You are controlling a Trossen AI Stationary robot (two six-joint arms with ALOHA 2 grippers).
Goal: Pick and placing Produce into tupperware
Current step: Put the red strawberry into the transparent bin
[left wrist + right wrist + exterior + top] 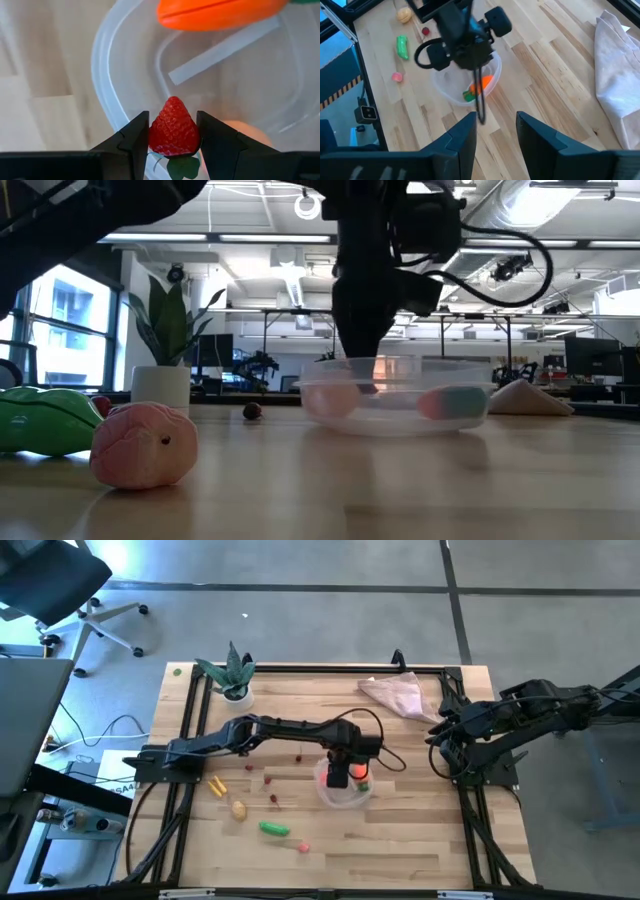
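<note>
Holding a strawberry [173,127] clenched between its fingers, the left tool [340,772] hangs directly above the tupperware [345,792], tip down, carrot [220,12] already inside. Rim clears all round. Remaining produce: green pod [274,828] at eight o'clock, potato [239,808] at nine. Right tool [495,131] released, waiting at three o'clock, counter [420,840] edge.

wooden table [420,840], tupperware [345,795], produce [274,828], perhaps cloth [395,693]

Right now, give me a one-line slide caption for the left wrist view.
Left gripper holds a strawberry over the clear tub, carrot already inside.
</note>
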